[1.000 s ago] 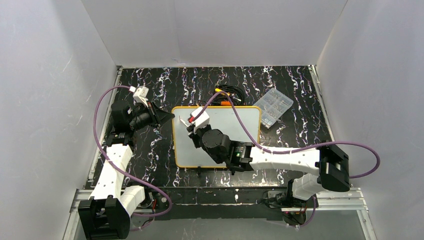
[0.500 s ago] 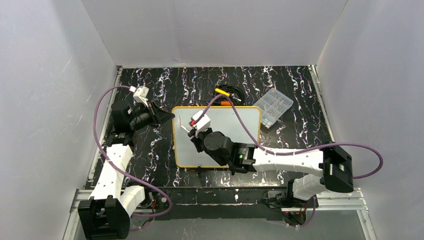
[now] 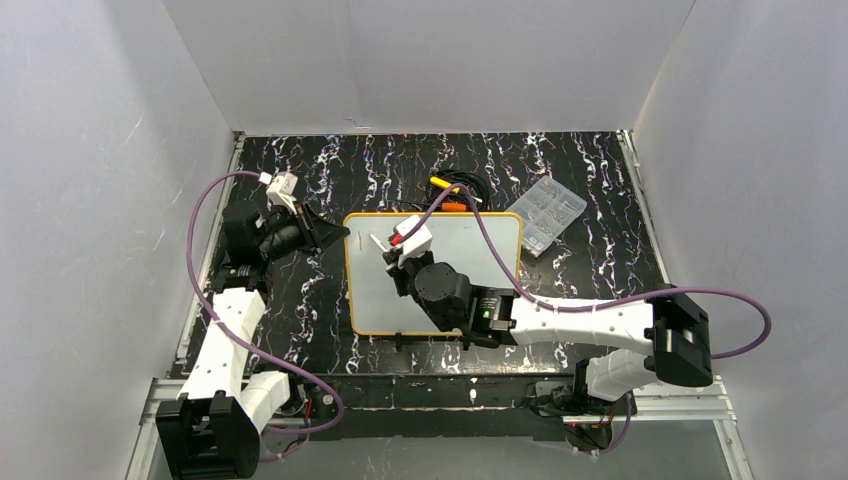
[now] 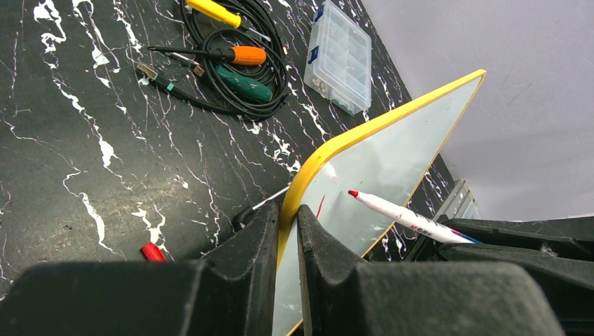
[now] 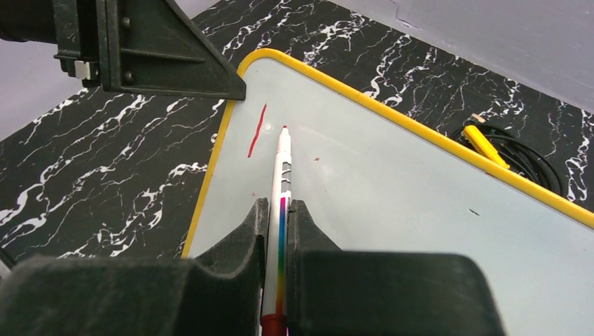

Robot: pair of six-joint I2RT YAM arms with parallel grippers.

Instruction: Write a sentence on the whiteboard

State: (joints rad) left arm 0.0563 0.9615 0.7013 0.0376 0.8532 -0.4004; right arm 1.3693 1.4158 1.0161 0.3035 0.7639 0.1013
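The whiteboard (image 3: pixel 450 285) lies in the middle of the black table, white with a yellow rim. My left gripper (image 3: pixel 340 233) is shut on its left edge near the far corner; the rim sits between the jaws (image 4: pixel 288 208). My right gripper (image 3: pixel 395 258) hovers over the board's far left part, shut on a white marker (image 5: pixel 283 164) with a red tip. No sentence shows; the only writing is one short slanted red stroke (image 5: pixel 256 131), also visible in the left wrist view (image 4: pixel 320 207). The marker tip is just right of that stroke. I cannot tell if it touches the whiteboard (image 5: pixel 420 196).
A clear plastic box (image 3: pixel 546 210) sits past the board's far right corner. Screwdrivers and a coiled black cable (image 4: pixel 231 70) lie behind the board's far edge. A red cap (image 4: pixel 151 252) rests on the table left of the board. White walls enclose three sides.
My right gripper has shifted a little to the right with the marker, away from the red stroke. The left gripper and the board have not moved.
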